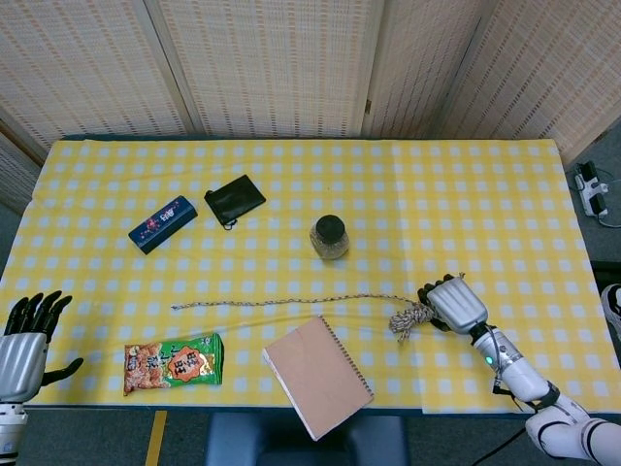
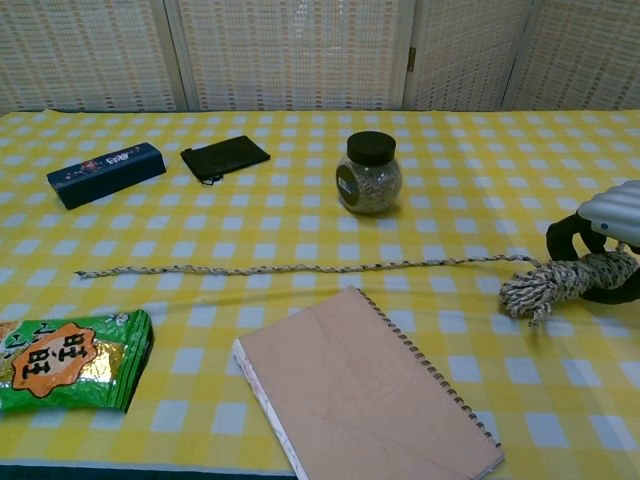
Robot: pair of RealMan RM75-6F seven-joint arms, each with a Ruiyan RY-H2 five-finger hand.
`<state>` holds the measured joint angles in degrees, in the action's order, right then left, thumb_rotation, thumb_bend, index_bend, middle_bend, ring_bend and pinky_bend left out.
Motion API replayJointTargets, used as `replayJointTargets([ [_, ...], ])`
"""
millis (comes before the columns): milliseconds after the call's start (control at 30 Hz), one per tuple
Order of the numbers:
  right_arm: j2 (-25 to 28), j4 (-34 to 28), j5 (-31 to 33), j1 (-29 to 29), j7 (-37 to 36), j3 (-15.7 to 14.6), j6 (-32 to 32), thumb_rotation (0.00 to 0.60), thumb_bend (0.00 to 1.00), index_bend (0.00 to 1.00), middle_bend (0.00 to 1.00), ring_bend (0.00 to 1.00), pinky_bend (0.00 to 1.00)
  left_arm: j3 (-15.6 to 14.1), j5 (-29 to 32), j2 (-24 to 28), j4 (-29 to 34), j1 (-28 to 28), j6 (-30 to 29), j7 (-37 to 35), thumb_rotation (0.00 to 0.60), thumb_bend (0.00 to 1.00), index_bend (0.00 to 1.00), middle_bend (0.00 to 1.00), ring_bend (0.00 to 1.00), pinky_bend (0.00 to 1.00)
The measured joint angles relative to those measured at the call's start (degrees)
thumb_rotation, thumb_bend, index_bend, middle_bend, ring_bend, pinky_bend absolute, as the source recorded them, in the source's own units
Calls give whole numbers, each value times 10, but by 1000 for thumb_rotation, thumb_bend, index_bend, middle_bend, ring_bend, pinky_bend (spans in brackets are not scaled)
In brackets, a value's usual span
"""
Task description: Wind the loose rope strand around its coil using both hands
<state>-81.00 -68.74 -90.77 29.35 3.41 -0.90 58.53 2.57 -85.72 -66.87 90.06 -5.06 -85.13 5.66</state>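
Observation:
A speckled rope coil (image 1: pixel 411 317) (image 2: pixel 555 281) is gripped by my right hand (image 1: pixel 454 304) (image 2: pixel 603 240) near the table's right front, still resting on the cloth. Its loose strand (image 1: pixel 281 301) (image 2: pixel 300 268) runs left across the yellow checked table (image 1: pixel 505 214) to a free end above the snack bag. My left hand (image 1: pixel 21 345) hovers off the front left corner with its fingers spread and nothing in them; the chest view does not show it.
A brown spiral notebook (image 1: pixel 317 375) (image 2: pixel 365 400) lies just in front of the strand. A green snack bag (image 1: pixel 173 362) (image 2: pixel 65 360) sits front left. A jar (image 1: pixel 329 237) (image 2: pixel 369 173), black pouch (image 1: pixel 234 201) (image 2: pixel 224 158) and blue box (image 1: pixel 162 223) (image 2: pixel 105 173) stand behind.

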Motion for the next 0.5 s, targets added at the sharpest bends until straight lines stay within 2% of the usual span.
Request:
replayJointTargets([
  [267,33,-48,-8,8,-26,8,20,600,488,689,570,619,490,22,-39,0,-16,-52,18,-39,600,173,311,284,278,183],
  [500,62,-90,-6,29,-44,20,9,600,502,696,577,623,496,37,-50,-7,-36,-117,90,-70,600,256,390,398,422,341],
])
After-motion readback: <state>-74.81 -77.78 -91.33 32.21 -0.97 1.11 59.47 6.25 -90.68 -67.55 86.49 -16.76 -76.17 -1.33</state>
